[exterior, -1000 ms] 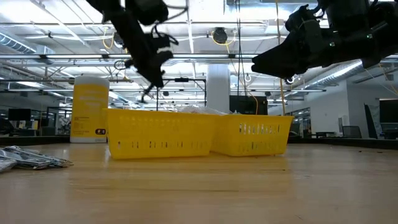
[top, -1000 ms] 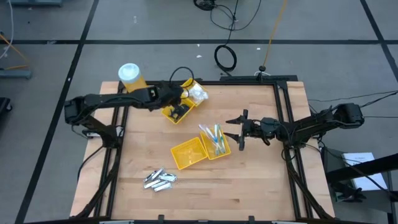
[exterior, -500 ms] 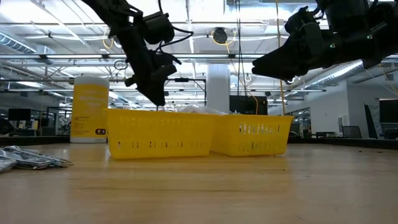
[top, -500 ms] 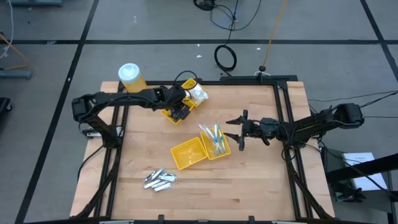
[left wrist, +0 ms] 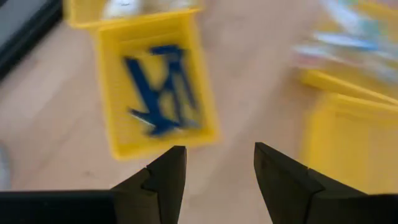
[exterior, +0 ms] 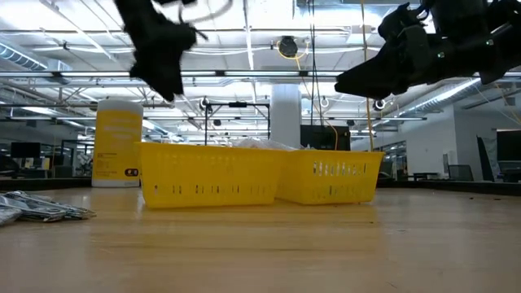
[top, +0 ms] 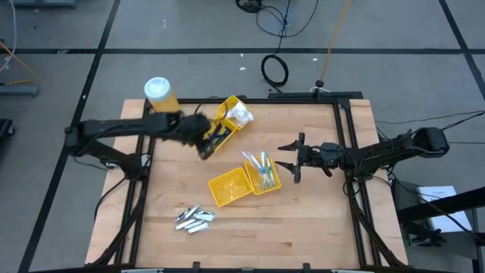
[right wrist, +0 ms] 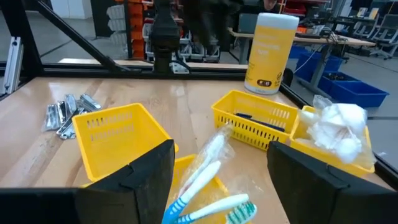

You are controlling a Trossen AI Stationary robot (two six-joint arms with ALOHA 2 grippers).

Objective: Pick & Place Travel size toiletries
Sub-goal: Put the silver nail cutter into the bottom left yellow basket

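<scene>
The left gripper (left wrist: pixel 214 171) is showing its two dark fingers parted with bare wood between them, holding nothing. It is hovering just off the near end of a small yellow tray (left wrist: pixel 158 93) in which dark-blue razor-like sticks (left wrist: pixel 165 87) are lying crossed over one another. In the high view this left gripper (top: pixel 206 145) is sitting at the table's back left, beside that tray, which is touching a second tray holding white crinkly packets (top: pixel 241 114). A yellow jar with a white lid (top: pixel 159 92) is standing at the table's back-left corner.

The right gripper (top: pixel 294 158) is holding its fingers spread wide and empty, hanging above the wood just right of a middle pair of yellow trays (top: pixel 230 187). One of these is holding slim pale sticks in clear wrap (top: pixel 261 167); the other is looking empty. Short silver-grey tubes (top: pixel 195 218) are lying loose on the wooden table (top: pixel 318 220) near its front left
</scene>
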